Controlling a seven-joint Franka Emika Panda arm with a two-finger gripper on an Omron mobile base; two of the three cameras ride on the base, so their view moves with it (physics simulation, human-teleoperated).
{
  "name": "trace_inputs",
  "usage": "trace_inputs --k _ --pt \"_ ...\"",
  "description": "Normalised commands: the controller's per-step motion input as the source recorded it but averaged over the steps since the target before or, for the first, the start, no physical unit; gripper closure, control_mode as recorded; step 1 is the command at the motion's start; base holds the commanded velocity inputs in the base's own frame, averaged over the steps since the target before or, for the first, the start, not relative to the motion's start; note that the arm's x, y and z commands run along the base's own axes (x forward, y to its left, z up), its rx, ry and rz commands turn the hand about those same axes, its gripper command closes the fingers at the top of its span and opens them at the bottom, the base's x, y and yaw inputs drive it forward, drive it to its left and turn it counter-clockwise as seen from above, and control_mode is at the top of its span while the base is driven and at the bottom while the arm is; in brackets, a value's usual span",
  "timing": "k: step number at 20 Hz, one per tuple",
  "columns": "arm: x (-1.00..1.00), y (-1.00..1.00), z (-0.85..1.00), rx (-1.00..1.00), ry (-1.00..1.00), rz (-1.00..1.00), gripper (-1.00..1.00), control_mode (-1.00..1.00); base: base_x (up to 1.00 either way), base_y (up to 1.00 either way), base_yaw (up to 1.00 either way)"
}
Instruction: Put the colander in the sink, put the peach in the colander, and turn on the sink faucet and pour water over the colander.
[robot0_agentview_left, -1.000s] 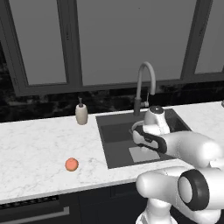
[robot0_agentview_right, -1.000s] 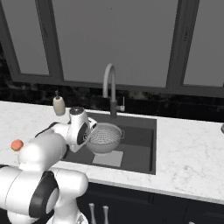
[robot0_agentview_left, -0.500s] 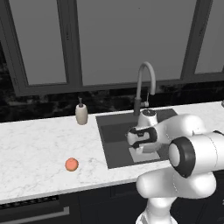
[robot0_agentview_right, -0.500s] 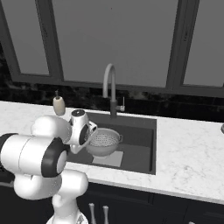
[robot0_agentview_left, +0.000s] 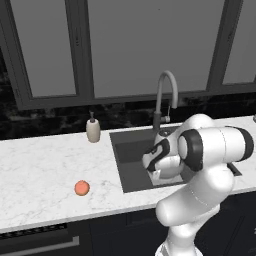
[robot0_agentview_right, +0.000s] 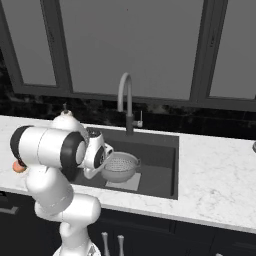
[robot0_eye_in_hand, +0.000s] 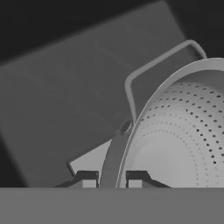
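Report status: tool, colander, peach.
Tool shut on colander rim, over the sink. Peach on the counter. Nothing in the way.

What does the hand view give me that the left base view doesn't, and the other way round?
Hand view: the claw shut on the colander at its rim, the perforated inside of the bowl, and its wire handle against the dark basin floor.
Left base view: the peach lying on the counter left of the basin, the soap bottle, and the faucet with no water running.
Both: the sink.
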Motion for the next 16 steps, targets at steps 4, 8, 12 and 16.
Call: trace_inputs --k 4,8,12,16 --pt "0.15 0.00 -0.49 0.00 0.00 0.00 1.00 -1.00 0.00 0.00 0.00" --pt "0.15 0.00 -0.29 0.00 0.00 0.00 1.00 -1.00 0.00 0.00 0.00" --pt "0.12 -0.01 -0.23 0.00 0.00 0.00 1.00 -1.00 0.00 0.00 0.00" --pt "0.04 -0.11 -0.06 0.00 0.00 0.00 1.00 -1.00 0.00 0.00 0.00"
